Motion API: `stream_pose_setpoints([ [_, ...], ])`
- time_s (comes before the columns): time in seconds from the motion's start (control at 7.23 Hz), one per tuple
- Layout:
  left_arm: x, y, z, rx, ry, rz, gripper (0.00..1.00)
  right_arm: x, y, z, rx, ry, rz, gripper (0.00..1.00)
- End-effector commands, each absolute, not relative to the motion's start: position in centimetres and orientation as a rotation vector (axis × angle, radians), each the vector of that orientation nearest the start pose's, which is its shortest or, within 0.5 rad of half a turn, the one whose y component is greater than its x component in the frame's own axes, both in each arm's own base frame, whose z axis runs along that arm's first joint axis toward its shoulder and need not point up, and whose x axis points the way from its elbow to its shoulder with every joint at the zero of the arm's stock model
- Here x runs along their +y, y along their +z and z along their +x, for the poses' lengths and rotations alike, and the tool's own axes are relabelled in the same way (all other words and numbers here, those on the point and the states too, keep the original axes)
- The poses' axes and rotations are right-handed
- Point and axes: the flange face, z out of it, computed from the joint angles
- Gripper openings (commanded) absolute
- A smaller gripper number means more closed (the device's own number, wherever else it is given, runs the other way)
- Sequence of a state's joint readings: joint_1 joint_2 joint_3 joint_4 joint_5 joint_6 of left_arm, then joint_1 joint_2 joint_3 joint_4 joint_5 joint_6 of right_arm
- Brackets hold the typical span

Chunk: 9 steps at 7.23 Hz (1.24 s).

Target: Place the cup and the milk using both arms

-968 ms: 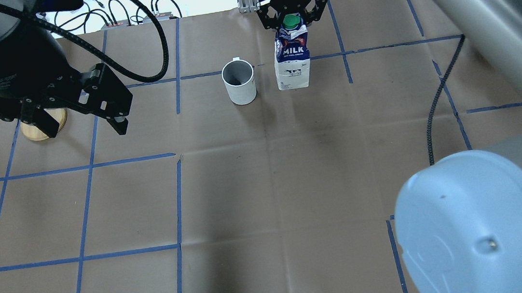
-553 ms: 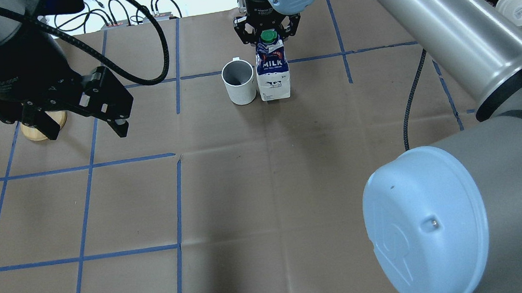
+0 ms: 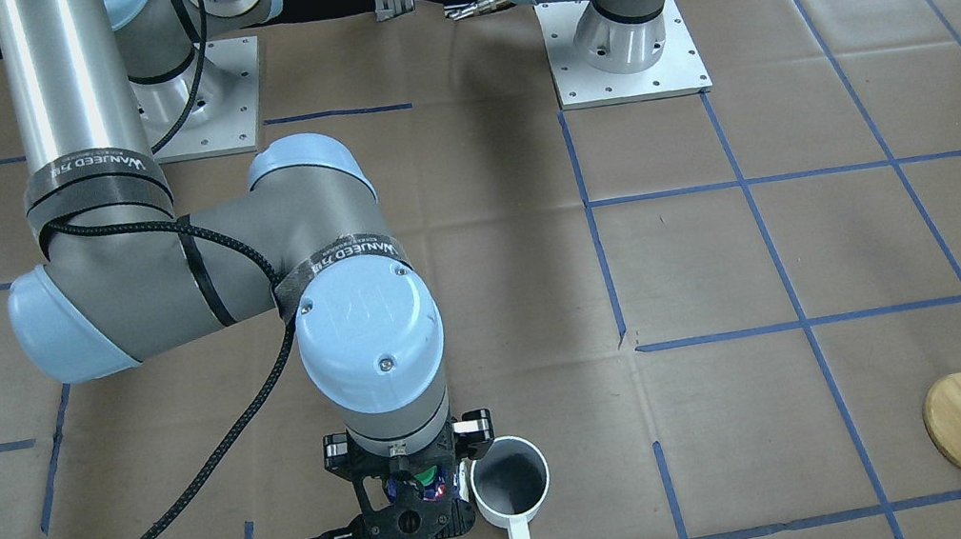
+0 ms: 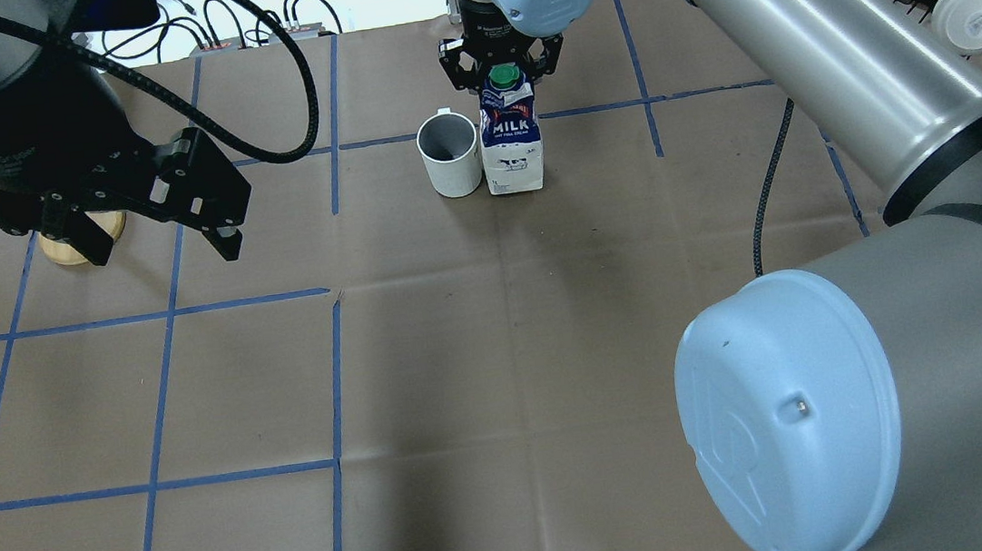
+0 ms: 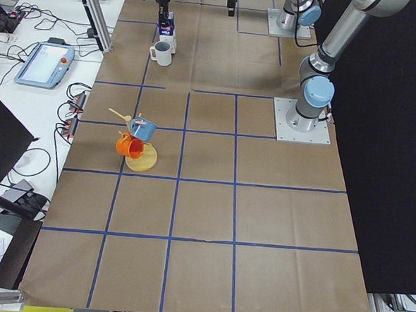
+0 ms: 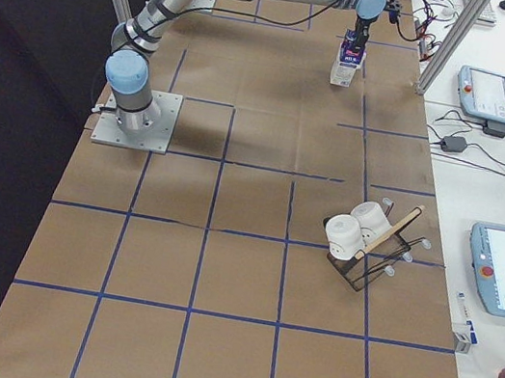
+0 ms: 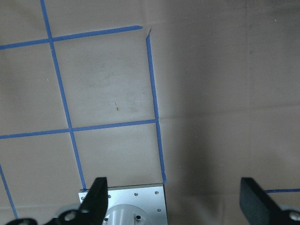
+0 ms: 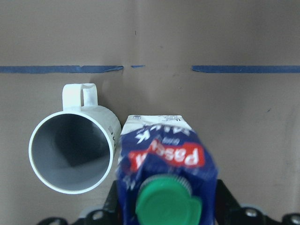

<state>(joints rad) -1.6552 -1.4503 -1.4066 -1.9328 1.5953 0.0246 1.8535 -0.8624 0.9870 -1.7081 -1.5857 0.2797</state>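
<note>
Looking down from behind the robot, the milk (image 4: 512,150) stood upright at the 12 o'clock end of the brown-papered table (image 4: 500,357), with its base down at the paper. The right gripper (image 4: 504,73) came straight down over it, its two black fingers closed against the dark blue gable top on either side of the green cap. The right wrist camera showed the red label and the cap close up between them.

The cup (image 4: 449,154) sat at the carton's 9 o'clock, upright and empty, with its handle turned to 12 o'clock, away from the robot. The two were so close that I could not tell whether they touched.

Well off at the cup's 9 o'clock, the left gripper (image 4: 166,246) hung above the table with its fingers spread wide and nothing between them. Its wrist camera saw only paper, blue tape lines and part of an arm's metal base plate. A round wooden stand base (image 4: 68,242) lay on the table partly behind it.
</note>
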Motion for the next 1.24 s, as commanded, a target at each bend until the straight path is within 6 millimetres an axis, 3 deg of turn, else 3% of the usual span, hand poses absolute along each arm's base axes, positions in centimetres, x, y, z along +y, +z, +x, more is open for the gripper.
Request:
stream_pose_setpoints([
  [0.0,-40.0,58.8,-16.5,3.108,0.118,0.171,1.0,-70.4,34.4,32.9,3.153,-0.05,0.017,1.0],
  [0.14,-39.8,58.6,-16.4,3.108,0.121,0.169,1.0,-70.4,34.9,32.5,3.154,-0.051,0.022,1.0],
  [0.28,-39.7,58.6,-16.4,3.108,0.118,0.168,1.0,-69.5,37.2,32.1,3.15,-0.074,0.02,1.0],
  [0.55,-39.6,58.7,-16.4,3.108,0.116,0.171,1.0,-64.3,42.7,30.0,3.17,0.031,-0.012,1.0],
  [0.69,-39.6,58.7,-16.4,3.108,0.116,0.171,1.0,-61.5,44.0,27.4,3.169,0.043,-0.071,1.0],
  [0.97,-39.6,58.8,-16.4,3.108,0.114,0.171,1.0,-55.1,46.6,18.9,3.157,0.025,-0.09,1.0],
  [1.11,-39.5,58.7,-16.4,3.107,0.116,0.171,1.0,-51.6,47.2,16.4,3.153,0.026,-0.054,1.0],
])
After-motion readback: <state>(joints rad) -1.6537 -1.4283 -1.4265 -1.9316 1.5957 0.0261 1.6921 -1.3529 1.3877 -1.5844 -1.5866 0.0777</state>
